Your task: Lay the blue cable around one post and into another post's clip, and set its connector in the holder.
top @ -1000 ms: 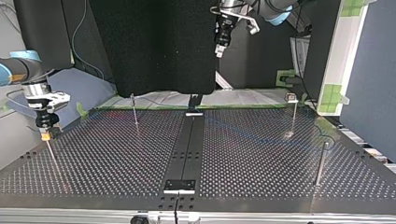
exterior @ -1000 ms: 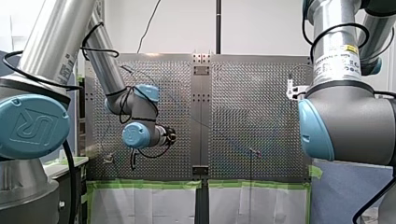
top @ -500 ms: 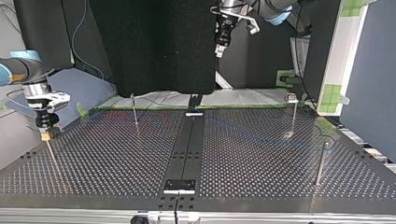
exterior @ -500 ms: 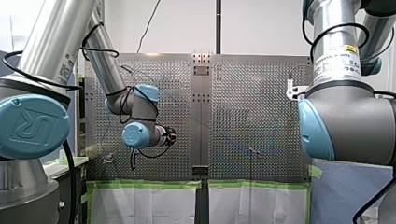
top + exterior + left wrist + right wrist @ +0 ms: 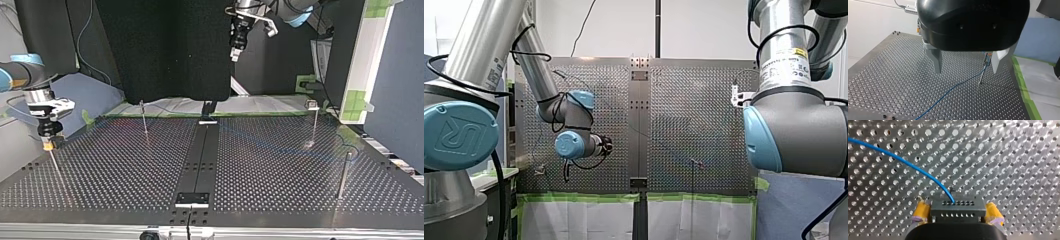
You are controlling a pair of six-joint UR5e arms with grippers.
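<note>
My left arm [image 5: 489, 45] is a brushed silver tube with pale blue joint caps; the large cap at the front view's 8 o'clock bears a raised UR mark [image 5: 455, 134], and black cables [image 5: 500, 190] hang about it. My right arm [image 5: 804, 125], at 3 o'clock, is grey with a blue cap and a white label [image 5: 785, 65] marked with yellow. The left gripper [image 5: 965, 62] has a glossy black rounded housing with two small holes and plain grey metal fingers [image 5: 936, 60]. The right gripper [image 5: 956, 216] carries yellow pads [image 5: 921, 211] with pale tips on a black body
</note>
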